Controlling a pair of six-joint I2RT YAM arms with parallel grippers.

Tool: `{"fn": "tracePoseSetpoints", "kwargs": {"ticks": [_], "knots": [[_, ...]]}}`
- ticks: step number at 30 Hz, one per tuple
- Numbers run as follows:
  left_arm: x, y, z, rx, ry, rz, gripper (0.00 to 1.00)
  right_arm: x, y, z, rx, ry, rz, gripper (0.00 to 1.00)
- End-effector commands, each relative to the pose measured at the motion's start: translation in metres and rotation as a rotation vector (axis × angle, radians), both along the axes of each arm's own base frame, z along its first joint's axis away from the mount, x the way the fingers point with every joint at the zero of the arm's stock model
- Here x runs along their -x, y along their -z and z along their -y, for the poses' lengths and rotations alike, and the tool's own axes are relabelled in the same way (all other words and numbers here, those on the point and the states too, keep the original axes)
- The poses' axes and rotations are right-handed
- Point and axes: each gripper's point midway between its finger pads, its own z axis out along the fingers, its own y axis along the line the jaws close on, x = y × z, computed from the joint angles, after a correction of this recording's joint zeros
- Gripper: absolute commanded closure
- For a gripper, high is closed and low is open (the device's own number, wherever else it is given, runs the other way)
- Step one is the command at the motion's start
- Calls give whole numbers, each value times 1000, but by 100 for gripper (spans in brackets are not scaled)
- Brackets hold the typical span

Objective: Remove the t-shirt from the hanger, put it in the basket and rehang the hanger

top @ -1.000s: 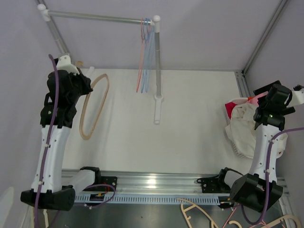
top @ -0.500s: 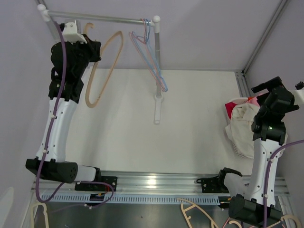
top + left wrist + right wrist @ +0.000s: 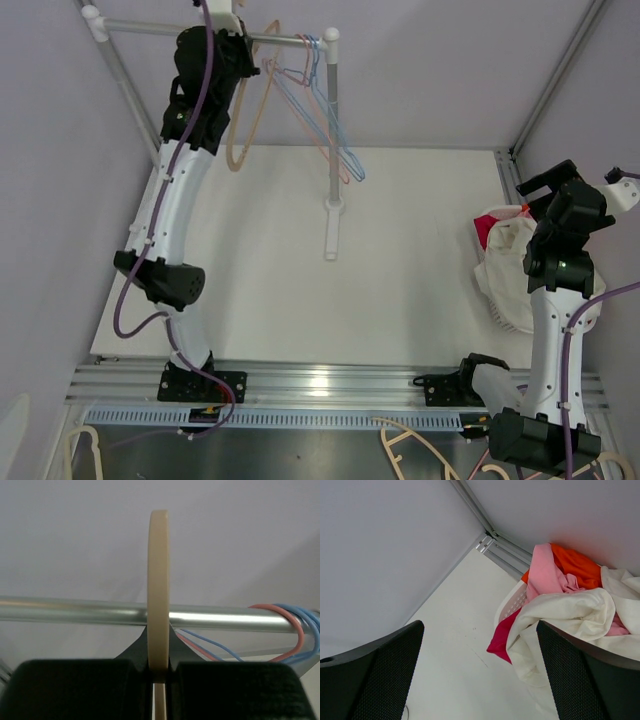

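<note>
One hanger (image 3: pixel 159 580), left tool (image 3: pixel 159 677) clamped, bottom hidden

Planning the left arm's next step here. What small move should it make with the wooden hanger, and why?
Probably lower the left gripper slightly, so the wooden hanger settles on the rail. In the wrist view its hook arches high above the rail, jaws shut on it.

Top camera looks down from behind; left wrist sits close against the rail (image 3: pixel 75 611); right wrist overlooks the clothes (image 3: pixel 570 611).
</note>
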Motion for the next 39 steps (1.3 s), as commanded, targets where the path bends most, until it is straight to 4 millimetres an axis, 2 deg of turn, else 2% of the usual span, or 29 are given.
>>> {"fn": "tracePoseSetpoints", "kwargs": {"ticks": [1, 2, 4, 16, 22, 26, 27, 29, 30, 31, 32, 33, 38, 39], "knots": [[-5, -7, -1, -63, -123, 30, 99, -2, -12, 2, 25, 10, 43, 0], [-6, -4, 6, -75, -138, 30, 99, -2, -12, 1, 24, 3, 43, 1], [-11, 0, 3, -110, -203, 32, 99, -3, -11, -1, 21, -6, 46, 1], [-33, 43, 15, -171, -254, -38, 99, -9, 0, -11, -16, -55, 47, 1], [-38, 50, 38, -162, -190, -37, 99, -6, 1, -12, -13, -59, 41, 1], [-36, 60, 63, -155, -85, -57, 99, -4, 0, -13, -10, -61, 44, 1], [-34, 62, 75, -148, -18, -60, 99, -4, 0, -14, -12, -64, 44, 1], [-30, 62, 80, -141, 3, -58, 99, -4, 2, -14, -17, -64, 38, 1], [-29, 61, 81, -134, 10, -59, 97, -4, 2, -16, -22, -72, 41, 1], [-27, 61, 83, -133, 20, -63, 89, -4, 2, -17, -25, -75, 40, 1], [-26, 60, 82, -132, 17, -63, 64, -4, 2, -17, -25, -78, 40, 0], [-24, 58, 79, -127, 9, -63, 57, -4, 3, -18, -28, -81, 38, 0], [-9, 49, 70, -99, -4, -58, 39, -2, 3, -21, -30, -90, 35, 0], [1, 39, 67, -83, 1, -48, 37, -2, 3, -21, -30, -93, 35, 0]]}}
